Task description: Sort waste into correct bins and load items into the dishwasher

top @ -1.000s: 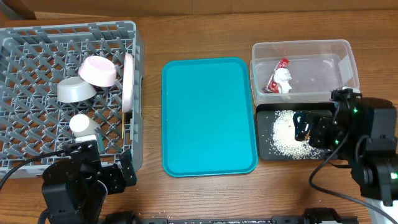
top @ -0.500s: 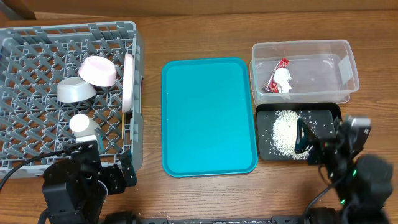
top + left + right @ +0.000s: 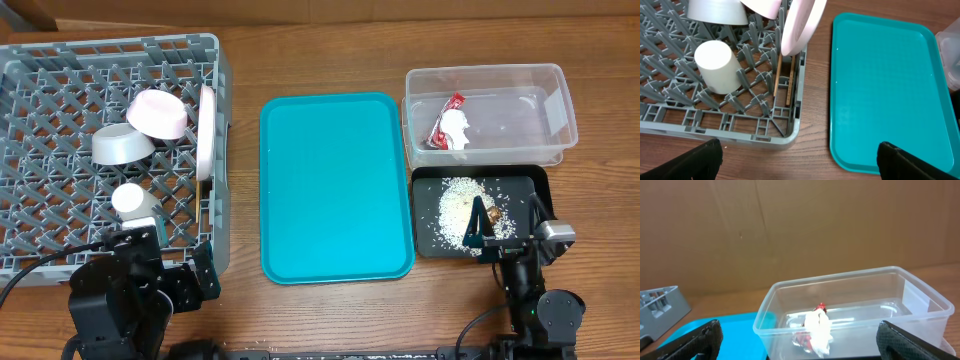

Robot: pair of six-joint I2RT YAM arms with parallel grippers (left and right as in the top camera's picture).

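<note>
The large square grey plastic dish rack (image 3: pixel 110 45) fills the upper left of the overhead view. In it the large white plate (image 3: pixel 206 130) stands on edge against the right wall. The small pink-outside dish (image 3: pixel 157 113) and the grey-white bowl (image 3: pixel 122 145) lie upturned beside it, and the small white cup (image 3: pixel 133 200) lies lower down. Two thin wooden chopsticks (image 3: pixel 776 80) stand in the rack's corner under the plate.

A teal plastic serving tray (image 3: pixel 335 185) lies at the centre. At upper right, the clear plastic rectangular tub (image 3: pixel 490 70) holds the crumpled red-and-white plastic wrapper (image 3: pixel 450 127). Just below it, the shallow black rectangular tray (image 3: pixel 428 240) holds loose white rice grains (image 3: pixel 455 205).

The left gripper (image 3: pixel 802 162) hangs by the rack's lower right corner, jaws wide and holding nothing. The right gripper (image 3: pixel 508 228) is over the black tray, jaws wide too, nothing between them.
</note>
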